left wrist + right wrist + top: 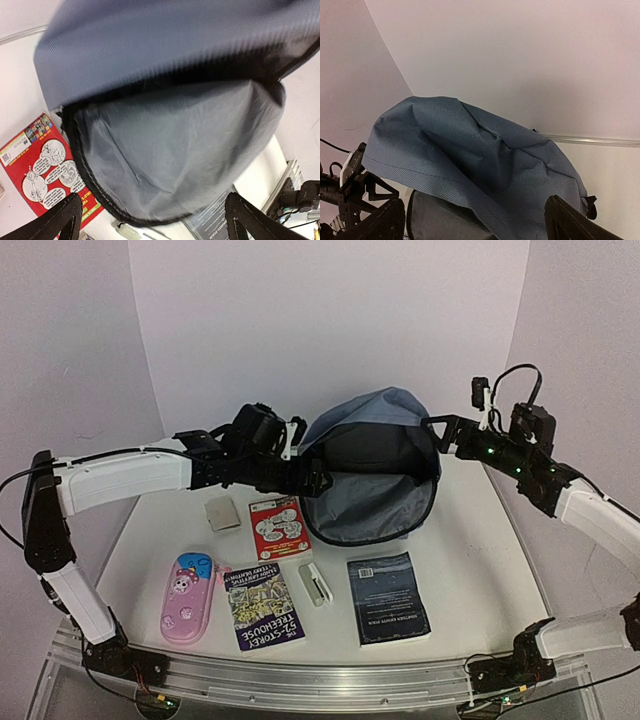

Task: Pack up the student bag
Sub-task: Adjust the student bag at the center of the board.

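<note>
The student bag (372,472) is a slate-blue backpack lying at the back centre of the table. Its mouth gapes toward the front and shows grey lining (180,150). My left gripper (302,458) is at the bag's left rim, open, with its fingertips (67,220) spread wide over the lower rim and nothing between them. My right gripper (443,432) hangs at the bag's upper right edge, also open. From it I look over the blue top flap (485,155), and its fingertips (567,220) are clear of the fabric.
In front of the bag lie a red comic booklet (278,527), a small grey pad (222,513), a pink-and-blue pencil case (188,598), a Treehouse book (262,606), a small white stapler-like item (316,583) and a dark paperback (387,597). Walls close in behind and at both sides.
</note>
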Controlling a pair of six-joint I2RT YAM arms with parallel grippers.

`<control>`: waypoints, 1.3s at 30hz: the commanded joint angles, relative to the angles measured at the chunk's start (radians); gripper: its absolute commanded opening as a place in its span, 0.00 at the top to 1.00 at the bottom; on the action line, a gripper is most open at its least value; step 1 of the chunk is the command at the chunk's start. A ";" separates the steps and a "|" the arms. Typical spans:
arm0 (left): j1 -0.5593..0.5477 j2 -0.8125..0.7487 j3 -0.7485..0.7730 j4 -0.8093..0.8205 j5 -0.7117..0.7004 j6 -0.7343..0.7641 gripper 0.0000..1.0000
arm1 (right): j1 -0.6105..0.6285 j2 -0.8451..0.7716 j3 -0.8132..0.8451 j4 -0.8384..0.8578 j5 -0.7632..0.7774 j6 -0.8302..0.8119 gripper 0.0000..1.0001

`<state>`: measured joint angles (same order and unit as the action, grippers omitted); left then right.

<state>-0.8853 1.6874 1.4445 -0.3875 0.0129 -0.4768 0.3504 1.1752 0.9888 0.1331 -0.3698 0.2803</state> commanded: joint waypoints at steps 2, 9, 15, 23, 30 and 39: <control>0.034 -0.097 -0.044 0.044 0.081 -0.034 0.00 | 0.001 -0.056 -0.018 -0.072 -0.069 0.032 0.03; 0.040 -0.048 -0.019 0.084 0.108 -0.017 0.00 | 0.002 -0.038 -0.048 -0.086 -0.082 0.046 0.03; 0.040 -0.003 0.063 0.071 0.076 0.052 0.00 | 0.003 -0.030 -0.049 -0.090 -0.073 0.064 0.02; 0.042 0.029 0.134 0.052 0.095 0.065 0.00 | 0.002 -0.086 -0.059 -0.175 -0.104 0.093 0.02; 0.144 0.010 0.027 0.134 0.255 -0.059 0.00 | 0.003 -0.171 -0.162 -0.240 -0.158 0.162 0.02; 0.147 0.020 0.030 0.135 0.252 0.087 0.00 | 0.004 -0.189 -0.216 -0.246 -0.099 0.151 0.02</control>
<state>-0.7257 1.7157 1.4320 -0.2794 0.2446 -0.4756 0.3504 0.9731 0.7763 -0.1257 -0.5096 0.4297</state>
